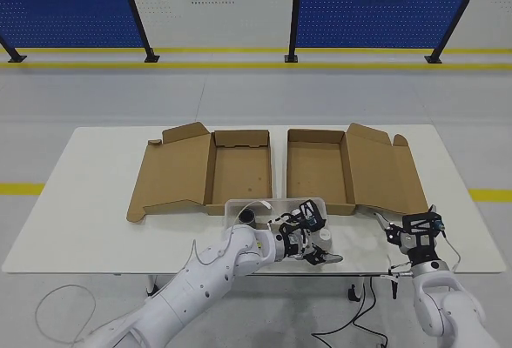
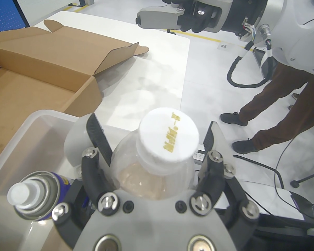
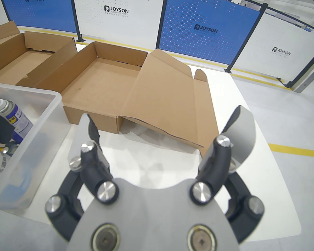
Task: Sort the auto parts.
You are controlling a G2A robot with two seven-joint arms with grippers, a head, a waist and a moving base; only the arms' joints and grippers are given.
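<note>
My left gripper [image 2: 153, 120] is open around a clear plastic bottle [image 2: 157, 173] with a white cap [image 2: 168, 134]; one finger stands on each side of its shoulder. In the top view this gripper [image 1: 321, 246] is around the bottle [image 1: 325, 235] at the right end of a clear plastic bin [image 1: 273, 204]. A blue spray can [image 2: 34, 197] with a white nozzle stands upright in the bin, beside the left gripper. My right gripper [image 3: 167, 131] is open with nothing between its fingers, above the bare table right of the bin [image 3: 36, 121]. From there the spray can [image 3: 5, 113] shows through the bin wall.
Two open cardboard boxes lie behind the bin, the left box [image 1: 239, 170] and the right box [image 1: 317, 170], lids folded outward. The right box [image 3: 102, 84] has its flap resting on the table near my right gripper [image 1: 417, 230]. The table's front edge is close below both grippers.
</note>
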